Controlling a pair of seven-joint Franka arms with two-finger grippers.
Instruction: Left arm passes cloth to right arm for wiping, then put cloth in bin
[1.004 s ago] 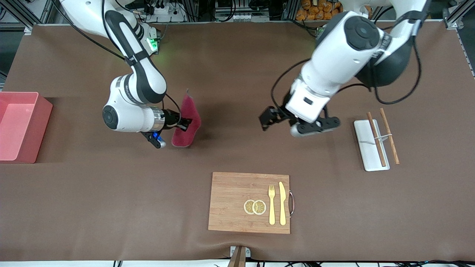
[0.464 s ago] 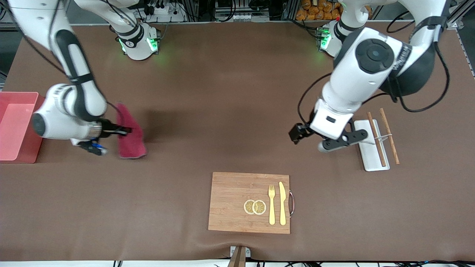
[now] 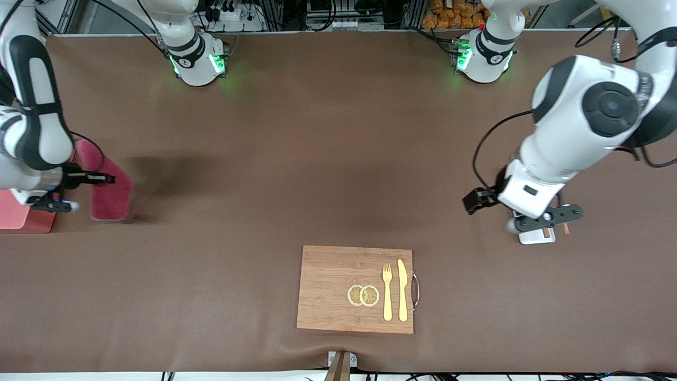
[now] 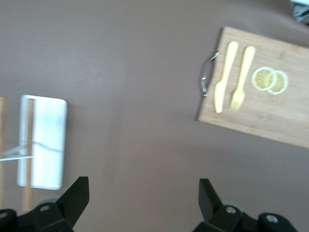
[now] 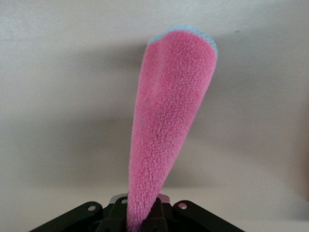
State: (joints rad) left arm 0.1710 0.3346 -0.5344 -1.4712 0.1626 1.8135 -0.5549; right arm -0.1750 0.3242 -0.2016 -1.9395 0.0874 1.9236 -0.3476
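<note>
Swept toward the bin point(image 3: 21, 217) since a second ago, right claw point(image 3: 103, 180) clamped on the cloth point(image 3: 108, 185), hanging at the bin's 3 o'clock over the counter point(image 3: 296, 159), left claw point(image 4: 145, 203) spread wide, over bare counter beside the white tray point(image 3: 537, 236).

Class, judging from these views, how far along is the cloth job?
Done: the handover, since the right pincer is shut on the cloth. In hand: the cloth hangs beside the bin. Left: dropping it in. The left pincer is open over bare counter beside the white tray.
</note>
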